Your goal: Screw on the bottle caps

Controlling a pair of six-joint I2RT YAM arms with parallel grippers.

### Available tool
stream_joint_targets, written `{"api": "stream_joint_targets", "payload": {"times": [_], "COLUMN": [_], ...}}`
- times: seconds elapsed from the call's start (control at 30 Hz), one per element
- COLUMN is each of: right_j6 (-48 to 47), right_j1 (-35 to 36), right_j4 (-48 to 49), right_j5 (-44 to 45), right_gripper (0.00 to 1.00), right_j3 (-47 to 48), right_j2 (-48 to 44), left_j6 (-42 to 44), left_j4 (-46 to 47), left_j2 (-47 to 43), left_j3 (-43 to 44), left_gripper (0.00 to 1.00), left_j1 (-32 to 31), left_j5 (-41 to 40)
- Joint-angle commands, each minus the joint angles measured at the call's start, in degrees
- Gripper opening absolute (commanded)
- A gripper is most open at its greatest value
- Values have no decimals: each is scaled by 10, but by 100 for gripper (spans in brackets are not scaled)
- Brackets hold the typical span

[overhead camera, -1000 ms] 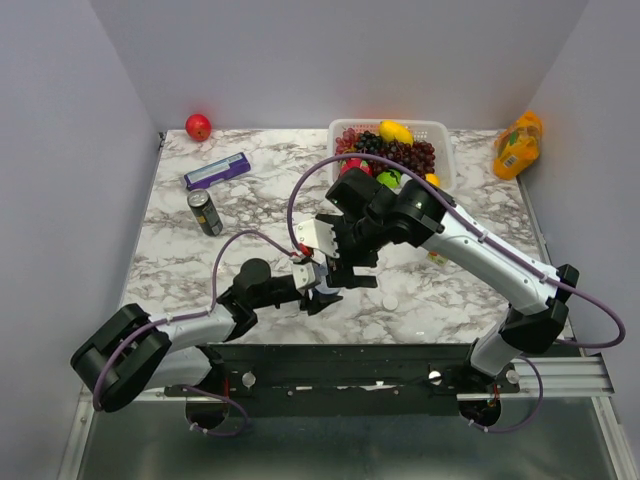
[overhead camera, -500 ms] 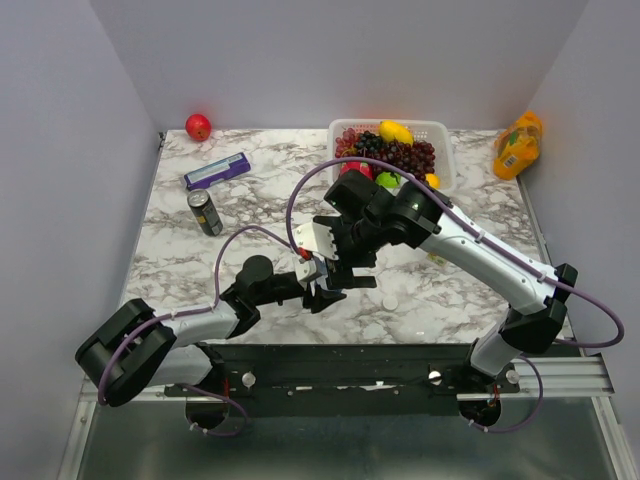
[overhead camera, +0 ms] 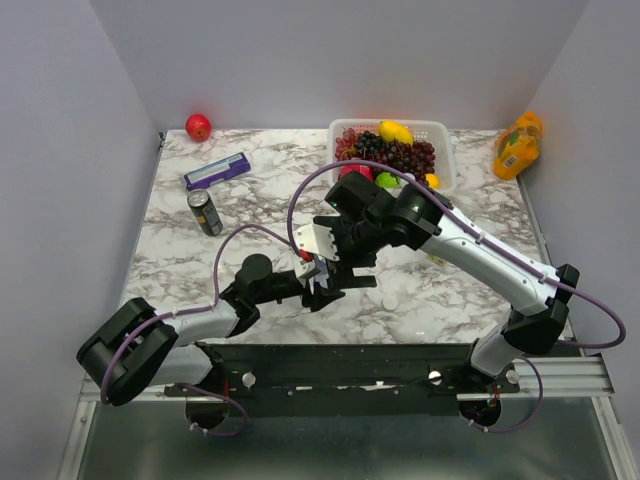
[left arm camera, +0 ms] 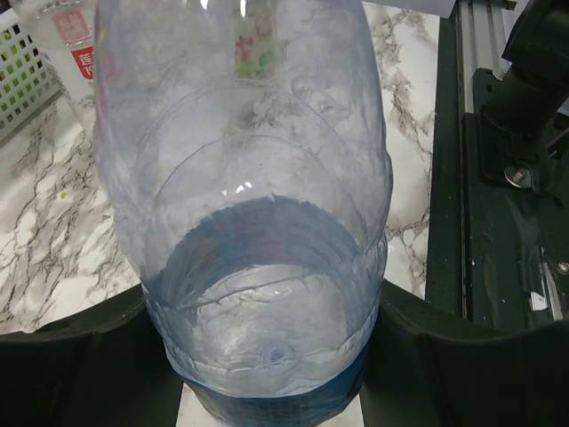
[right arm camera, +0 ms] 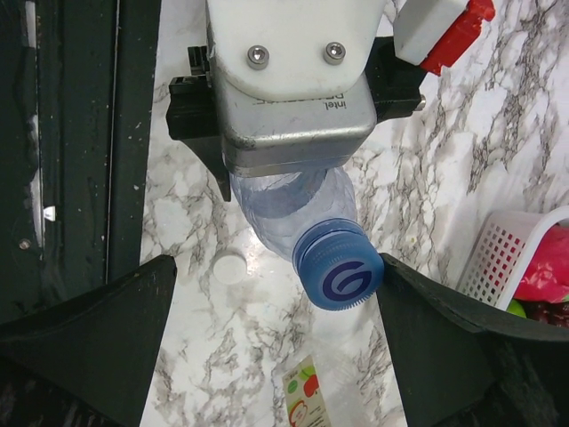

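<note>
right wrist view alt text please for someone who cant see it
A blue cap sits on a clear bottle held by the left gripper, between the open fingers of the right gripper. A loose white cap lies on the marble table.

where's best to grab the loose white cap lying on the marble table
Take the small white round plastic cap by its rim, on opposite sides, coming straight down from above: it lies flat and low on the marble table, with bare surface all round it.

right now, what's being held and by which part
The left gripper clamps the clear bottle by its body; right gripper is open around the blue cap.
</note>
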Motion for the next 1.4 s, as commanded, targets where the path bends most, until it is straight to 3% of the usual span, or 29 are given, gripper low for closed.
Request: {"api": "stream_joint_targets", "payload": {"times": [0.0,0.7,0.83,0.93,1.03,1.13,1.37], "right_j6": [6,0,37,54,56,25,-118], "right_j1": [3,4,-8,-35,-66,-72,-67], "right_j4": [-28,-81,-88,-88,-82,-82,-128], "right_j5": [-1,-1,3,0,-17,-46,-155], "right_gripper": [98,98,95,93,91,88,86], "right_j3": [-20,-56,-58,-36,49,128,129], "right_j2": [-18,-50,-63,-67,-53,-24,-5], "left_j6": [-21,-21,-10,8,47,102,186], "left_j4": [32,34,25,8,-28,-77,-174], "left_j2": [-5,-9,-10,-13,-17,-24,-38], "left_j3": [12,11,13,15,22,31,62], "left_gripper": [0,0,0,0,0,0,0], "left_j1": [15,30,31,32,31,32,31], "left_j5": [-24,-24,-21,-5,36,74,95]}}
